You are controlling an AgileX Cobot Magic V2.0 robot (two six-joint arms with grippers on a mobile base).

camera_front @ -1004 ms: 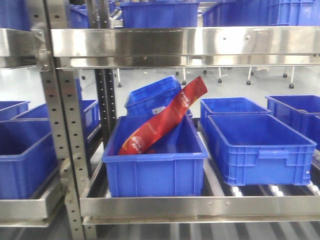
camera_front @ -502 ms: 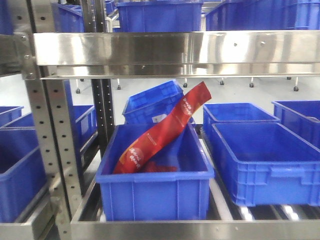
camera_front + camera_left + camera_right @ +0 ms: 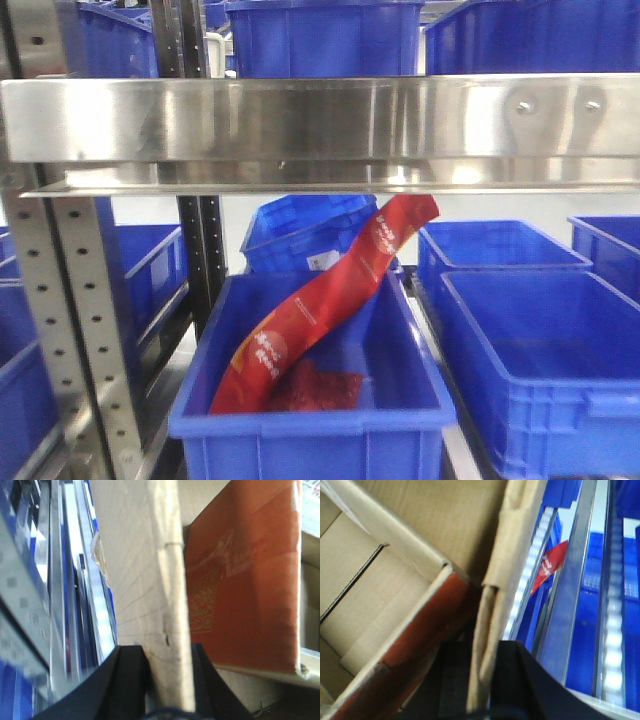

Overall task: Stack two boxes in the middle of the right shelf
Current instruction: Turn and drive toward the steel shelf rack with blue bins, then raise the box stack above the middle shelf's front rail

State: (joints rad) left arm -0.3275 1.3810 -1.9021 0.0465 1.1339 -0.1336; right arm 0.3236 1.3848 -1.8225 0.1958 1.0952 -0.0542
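- Now the front view has closed in: the steel front rail of the shelf fills the width of the frame and sits lower than it did a second ago. The blue bin under it has also grown large.
- That reads as the robot driving up to the rack, and perhaps rising, so this looks like the approach and not yet the placing.
- No cardboard shows in the front view, so no cardboard box is on the shelf yet.
- Left wrist view: the left gripper is pinched narrow on an upright wall of the cardboard box, one black finger on each face.
- Right wrist view: the right gripper is clamped the same way on a folded wall of the cardboard box. Bright rollers and steel rack rails lie just beyond it.
- So the box hangs between the two arms in front of the rack. Whether a second box rides with it, I cannot tell.
- Writing: an orange-red panel beside the gripped wall carries pale ornamental print and some lettering, too blurred to read.
- The red packet leaning out of the bin has yellow-and-white lettering, also unreadable.
- The grey perforated upright stands at the left and needs clearance on the way in.
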